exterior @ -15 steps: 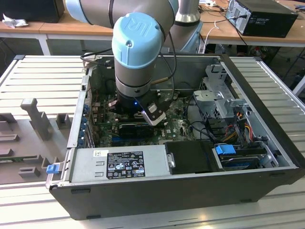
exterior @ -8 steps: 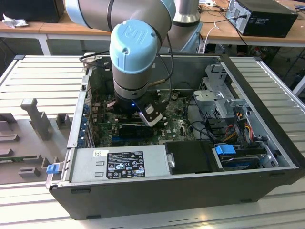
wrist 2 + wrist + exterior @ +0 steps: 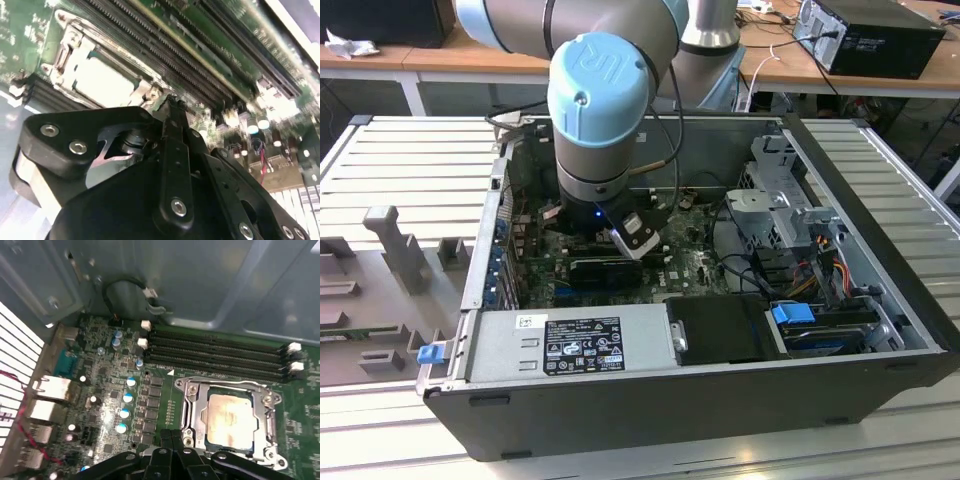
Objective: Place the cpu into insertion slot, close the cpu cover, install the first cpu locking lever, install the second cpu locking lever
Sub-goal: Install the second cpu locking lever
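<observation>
- Down inside the open computer case (image 3: 620, 400), the arm (image 3: 600, 100) reaches steeply onto the green motherboard (image 3: 100, 365), which puts its claw (image 3: 175, 442) low over the socket area, where the fine work is.
- Both wrist views show the cpu (image 3: 229, 415) lying flat in the insertion slot (image 3: 204, 432) with its silver top up. I judge that step done.
- The cpu cover (image 3: 192, 395) lies folded down around the chip, its window framing the metal top, probably so the levers can clamp it.
- I cannot tell whether either locking lever is latched.
- The claw's fingers are drawn narrow, tips together, with nothing visible between them. That suits pushing a thin lever rather than carrying anything.
- The cpu sits just beyond the fingertips (image 3: 172, 107), close but apart, with the long black memory slots (image 3: 215, 347) farther off past the socket.
</observation>
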Robot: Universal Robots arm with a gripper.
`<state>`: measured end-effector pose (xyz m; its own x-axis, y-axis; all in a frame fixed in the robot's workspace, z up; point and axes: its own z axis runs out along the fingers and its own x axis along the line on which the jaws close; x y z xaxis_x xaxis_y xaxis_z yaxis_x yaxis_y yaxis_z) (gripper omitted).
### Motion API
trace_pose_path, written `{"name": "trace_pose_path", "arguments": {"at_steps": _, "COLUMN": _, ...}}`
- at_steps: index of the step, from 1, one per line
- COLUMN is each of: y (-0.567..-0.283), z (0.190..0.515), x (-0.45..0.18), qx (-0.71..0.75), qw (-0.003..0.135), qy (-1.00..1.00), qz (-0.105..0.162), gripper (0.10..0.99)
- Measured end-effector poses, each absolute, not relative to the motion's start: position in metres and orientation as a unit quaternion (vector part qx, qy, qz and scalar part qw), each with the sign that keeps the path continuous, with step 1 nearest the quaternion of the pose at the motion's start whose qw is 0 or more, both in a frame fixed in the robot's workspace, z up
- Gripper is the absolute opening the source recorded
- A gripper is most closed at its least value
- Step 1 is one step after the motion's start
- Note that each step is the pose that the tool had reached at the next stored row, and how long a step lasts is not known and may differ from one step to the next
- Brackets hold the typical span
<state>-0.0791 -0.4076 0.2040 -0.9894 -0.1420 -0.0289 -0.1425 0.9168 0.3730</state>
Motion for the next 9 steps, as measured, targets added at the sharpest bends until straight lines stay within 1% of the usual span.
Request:
{"name": "trace_pose_path", "arguments": {"at_steps": 6, "y": -0.408, "z": 0.221, "x": -0.079, "qx": -0.073, "qw": 0.001, "qy": 0.979, "qz": 0.191, "gripper": 0.106}}
{"name": "trace_pose_path", "arguments": {"at_steps": 9, "y": -0.407, "z": 0.222, "x": -0.079, "qx": -0.073, "qw": 0.001, "qy": 0.979, "qz": 0.191, "gripper": 0.106}}
